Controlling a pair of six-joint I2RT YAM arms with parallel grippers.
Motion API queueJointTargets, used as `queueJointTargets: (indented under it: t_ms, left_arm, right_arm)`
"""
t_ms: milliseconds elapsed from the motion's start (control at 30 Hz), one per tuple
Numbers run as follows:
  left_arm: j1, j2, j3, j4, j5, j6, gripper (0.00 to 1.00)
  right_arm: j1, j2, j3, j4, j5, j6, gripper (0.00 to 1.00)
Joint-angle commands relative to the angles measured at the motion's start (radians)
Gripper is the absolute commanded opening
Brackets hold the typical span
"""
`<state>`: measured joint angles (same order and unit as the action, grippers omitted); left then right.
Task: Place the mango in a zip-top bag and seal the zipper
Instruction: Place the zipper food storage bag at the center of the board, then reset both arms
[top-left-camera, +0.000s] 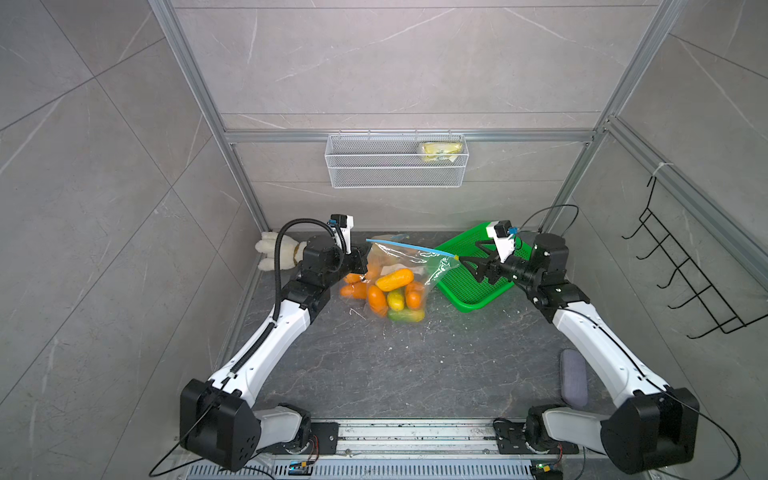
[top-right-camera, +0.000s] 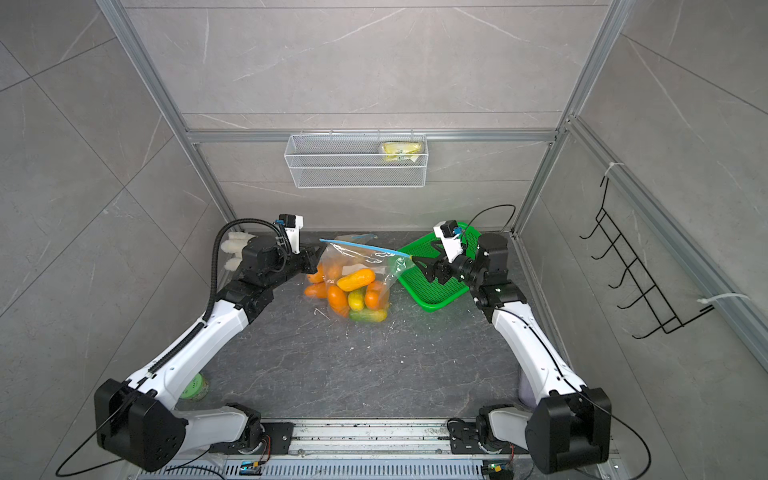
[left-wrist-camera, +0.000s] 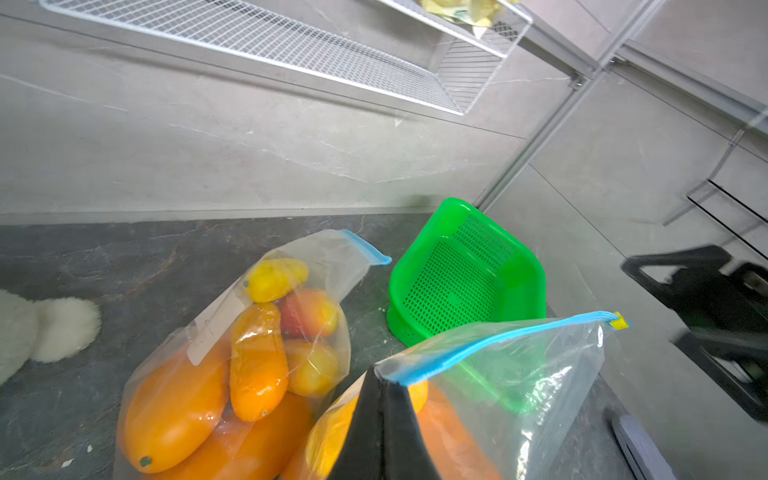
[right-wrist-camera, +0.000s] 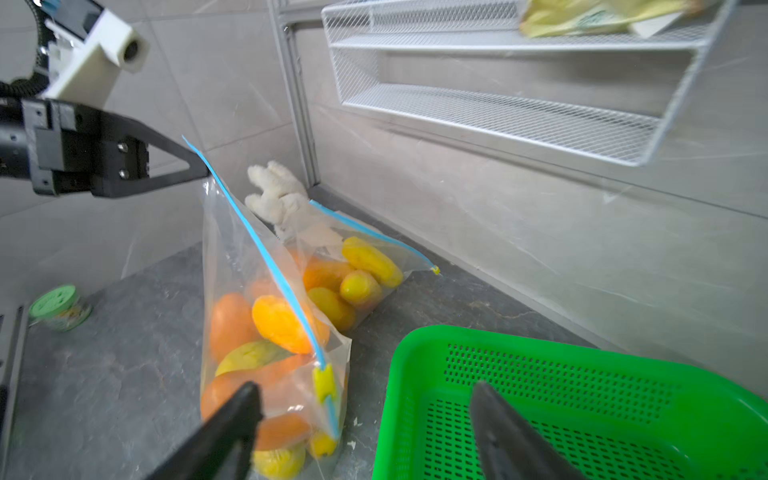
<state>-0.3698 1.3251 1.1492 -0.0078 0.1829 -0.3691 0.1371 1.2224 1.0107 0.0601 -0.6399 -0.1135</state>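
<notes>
Zip-top bag pinched at one corner by left gripper; right gripper gapes wide (slider at track's end): withdraw straight, avoiding snags.

The green perforated basket is the thing to steer by here. On the back wall, above it and a little to its left, hangs a white wire shelf, with a yellow packet lying in the end nearest the basket. Far over to the basket's left, a cream plush toy lies against the back wall. A black wire hook rack hangs on the side wall to the basket's right. Well in front of the basket, slightly to the right, lies a grey-purple oblong case. Much farther off to the front left stands a small green-lidded jar.
</notes>
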Motion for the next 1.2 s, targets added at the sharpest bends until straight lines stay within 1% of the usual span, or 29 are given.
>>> queueJointTargets:
  t_ms: [0,33,67,133,200,233,300,367,400,433,467,600,700,767,833,867,900,933,1000,1033,1067,1100,1133,1167]
  left_arm:
    - [0.046,0.107,0.124,-0.073,-0.100,-0.102,0.00]
    - [0.066,0.161,0.170,-0.107,-0.098,-0.133,0.00]
    - [0.092,0.216,0.220,-0.138,-0.090,-0.165,0.00]
    - [0.126,0.320,0.319,-0.182,-0.047,-0.192,0.00]
    - [0.141,0.422,0.433,-0.243,-0.016,-0.201,0.00]
    - [0.147,0.471,0.491,-0.277,0.002,-0.197,0.04]
    - [0.152,0.534,0.570,-0.330,0.004,-0.201,0.23]
    - [0.165,0.551,0.592,-0.339,0.030,-0.205,0.49]
    - [0.172,0.540,0.582,-0.333,0.039,-0.205,0.69]
    - [0.179,0.518,0.560,-0.319,0.042,-0.203,0.92]
    - [0.184,0.491,0.537,-0.308,0.043,-0.200,1.00]
    - [0.207,0.329,0.395,-0.279,0.035,-0.164,1.00]
    - [0.225,0.183,0.242,-0.276,-0.023,-0.116,1.00]
    - [0.230,0.081,0.105,-0.252,-0.116,-0.083,1.00]
    - [0.232,-0.014,-0.065,-0.172,-0.242,-0.048,1.00]
    - [0.231,-0.042,-0.136,-0.128,-0.300,-0.034,1.00]
    - [0.231,-0.063,-0.216,-0.075,-0.384,-0.029,1.00]
    - [0.231,-0.068,-0.281,-0.045,-0.474,-0.043,1.00]
    - [0.230,-0.033,-0.410,0.122,-0.539,0.046,1.00]
    - [0.230,0.000,-0.464,0.202,-0.552,0.104,1.00]
    - [0.232,0.039,-0.479,0.243,-0.565,0.139,1.00]
    - [0.233,0.059,-0.430,0.135,-0.577,0.129,1.00]
    - [0.232,0.075,-0.418,0.142,-0.567,0.153,1.00]
    - [0.233,0.078,-0.434,0.200,-0.553,0.173,1.00]
  right_arm:
    - [0.000,-0.120,-0.104,0.132,0.215,0.126,0.94]
    - [0.001,-0.147,-0.138,0.131,0.254,0.130,0.99]
    - [0.001,-0.171,-0.165,0.123,0.294,0.127,1.00]
    - [0.001,-0.207,-0.215,0.096,0.405,0.132,1.00]
    - [0.001,-0.229,-0.249,0.062,0.474,0.125,1.00]
    - [0.000,-0.236,-0.262,0.042,0.509,0.120,1.00]
    - [-0.001,-0.243,-0.284,0.002,0.565,0.116,1.00]
    - [-0.001,-0.249,-0.310,-0.021,0.605,0.115,1.00]
    - [-0.001,-0.254,-0.328,-0.022,0.617,0.113,1.00]
    - [-0.001,-0.261,-0.347,-0.021,0.628,0.114,1.00]
    - [-0.002,-0.268,-0.361,-0.018,0.636,0.115,1.00]
    - [-0.001,-0.306,-0.457,0.037,0.683,0.118,1.00]
    - [-0.002,-0.322,-0.545,0.123,0.709,0.144,0.99]
    - [-0.001,-0.318,-0.622,0.232,0.704,0.159,1.00]
    - [-0.004,-0.283,-0.724,0.422,0.718,0.172,0.99]
    - [-0.001,-0.253,-0.765,0.515,0.736,0.183,1.00]
    - [-0.002,-0.212,-0.801,0.599,0.768,0.203,0.99]
    - [-0.002,-0.161,-0.829,0.682,0.784,0.207,1.00]
    - [-0.004,-0.042,-0.863,0.872,0.805,0.203,0.99]
    - [-0.004,-0.009,-0.865,0.921,0.777,0.178,1.00]
    - [-0.004,-0.004,-0.849,0.898,0.759,0.159,1.00]
    - [-0.005,0.017,-0.833,0.892,0.782,0.153,1.00]
    - [-0.005,0.054,-0.827,0.926,0.802,0.135,1.00]
    - [-0.014,0.107,-0.832,0.989,0.799,0.131,0.99]
